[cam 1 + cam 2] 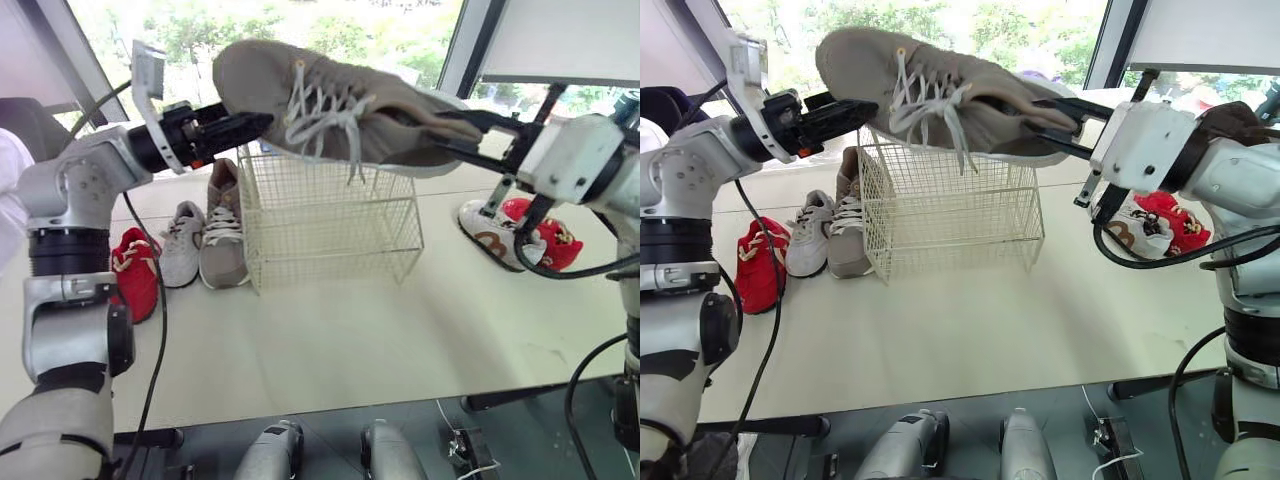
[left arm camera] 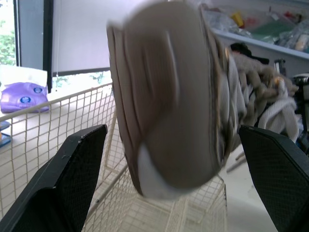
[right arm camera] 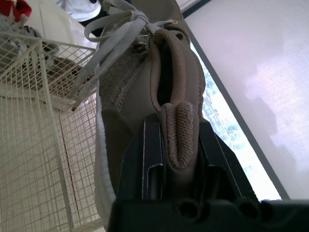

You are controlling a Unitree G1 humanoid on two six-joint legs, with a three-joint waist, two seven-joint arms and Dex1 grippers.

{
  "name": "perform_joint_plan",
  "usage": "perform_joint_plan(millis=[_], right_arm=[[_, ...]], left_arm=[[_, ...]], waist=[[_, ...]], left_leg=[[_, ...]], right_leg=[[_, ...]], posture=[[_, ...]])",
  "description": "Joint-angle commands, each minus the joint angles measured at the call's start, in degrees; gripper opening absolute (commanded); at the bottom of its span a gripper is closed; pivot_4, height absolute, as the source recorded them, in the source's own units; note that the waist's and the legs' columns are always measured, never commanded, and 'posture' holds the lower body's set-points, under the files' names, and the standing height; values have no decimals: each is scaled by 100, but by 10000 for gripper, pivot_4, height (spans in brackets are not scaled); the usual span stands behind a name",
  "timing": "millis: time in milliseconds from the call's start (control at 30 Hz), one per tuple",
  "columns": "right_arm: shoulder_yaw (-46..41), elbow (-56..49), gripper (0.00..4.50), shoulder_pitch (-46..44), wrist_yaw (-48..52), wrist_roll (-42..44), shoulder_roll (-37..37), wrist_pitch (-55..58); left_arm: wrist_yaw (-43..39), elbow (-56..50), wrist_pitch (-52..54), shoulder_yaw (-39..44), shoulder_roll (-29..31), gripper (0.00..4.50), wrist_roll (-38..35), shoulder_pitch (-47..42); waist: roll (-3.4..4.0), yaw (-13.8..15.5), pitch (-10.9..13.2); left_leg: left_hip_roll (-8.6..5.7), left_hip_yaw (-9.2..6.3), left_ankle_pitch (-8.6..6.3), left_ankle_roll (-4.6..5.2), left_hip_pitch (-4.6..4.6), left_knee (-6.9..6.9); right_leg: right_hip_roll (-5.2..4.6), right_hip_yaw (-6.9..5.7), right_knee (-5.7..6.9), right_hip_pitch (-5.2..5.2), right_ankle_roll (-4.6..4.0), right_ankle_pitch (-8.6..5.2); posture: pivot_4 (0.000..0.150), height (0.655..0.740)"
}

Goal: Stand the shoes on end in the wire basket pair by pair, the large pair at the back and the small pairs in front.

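The big tan shoe [image 1: 340, 105] is up in the air over the white wire basket [image 1: 330, 225], lying level with its white laces hanging down. The basket stands on the worktop [image 1: 400, 330]. To its left lie a second tan shoe [image 1: 222, 240], a small grey shoe [image 1: 180, 245] and a red shoe [image 1: 135, 275]. To its right lie a white shoe [image 1: 490, 232] and another red shoe [image 1: 545, 238].

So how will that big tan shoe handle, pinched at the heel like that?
Probably fairly stiff: the tan shoe juts out straight from the heel pinched by the right gripper. Its loose laces dangle and could snag the wire basket.
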Motion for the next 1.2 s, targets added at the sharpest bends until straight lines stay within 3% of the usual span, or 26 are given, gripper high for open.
perform_joint_plan(millis=[33,133,167,233,367,433,467,533,633,667,833,967,1200], right_arm=[[-4,201,1575,-396,63,-103,94,-643],[139,449,1575,-595,163,-183,179,-919],[171,521,1570,-647,203,-193,195,-990],[241,651,1569,-738,286,-214,210,-1131],[290,841,1569,-777,492,-222,172,-1425],[274,915,12262,-807,516,-196,163,-1404],[261,924,16281,-797,542,-141,141,-1291],[205,850,26074,-719,546,73,111,-855],[-117,483,41391,-491,244,927,112,729],[-214,379,44393,-465,140,1138,124,1095],[-1325,149,44393,18,-944,3255,402,3629],[-1748,-59,44393,314,-1840,4562,1019,4531],[-1173,337,44393,-463,-2747,4756,2535,4361]], left_arm=[[39,-243,187,325,155,45000,-211,-118],[-69,-430,243,219,249,45000,-113,44],[-97,-516,218,125,287,42379,-22,128],[-172,-639,120,0,345,35816,113,264],[-116,-711,257,110,351,17836,3,357],[-44,-722,361,199,329,8555,-90,414],[24,-720,413,261,300,6232,-138,438],[215,-730,522,413,193,5876,-258,484],[851,-926,845,857,-205,5872,-649,669],[994,-1009,916,954,-291,5872,-740,720],[2482,-1780,1294,1795,-1269,5872,-1784,1135],[3347,-2168,1307,2121,-1777,5872,-2450,1260],[4031,-2410,1278,1989,-2193,5872,-3092,1367]], waist=[[0,-7,0],[0,-7,0],[0,-10,0],[0,-9,0],[0,14,0],[-1,16,1],[-1,11,1],[-1,9,1],[-1,22,1],[-1,25,1],[-8,42,1],[-14,23,-1],[-12,1,-2]], left_leg=[[0,0,0,0,0,0],[1,-1,2,-5,0,-2],[0,0,3,-6,0,-3],[0,0,5,-10,0,-3],[0,-1,6,-11,0,-1],[0,-1,6,-11,-1,0],[0,-1,6,-11,-1,0],[0,-2,6,-11,-1,-1],[0,-5,6,-10,-1,0],[1,-6,5,-10,-1,0],[1,-14,1,-3,-6,3],[1,-16,0,-1,-8,7],[1,-7,3,-6,-6,8]], right_leg=[[0,0,0,0,0,0],[0,0,0,-2,0,0],[0,1,0,-2,0,0],[0,2,0,-2,0,0],[0,2,2,-2,0,0],[0,2,2,-2,0,0],[0,2,1,-2,0,0],[0,2,2,-2,0,0],[0,2,3,-2,-1,0],[-1,2,3,-2,-1,0],[-3,4,3,-2,-2,1],[-4,8,5,-2,-3,2],[-1,10,16,-9,-3,2]], posture=[[1500,7400],[1500,7400],[1500,7400],[1500,7400],[1500,7400],[1500,7400],[1500,7400],[1500,7400],[1500,7400],[1500,7400],[1500,7400],[1500,7400],[1500,7400]])
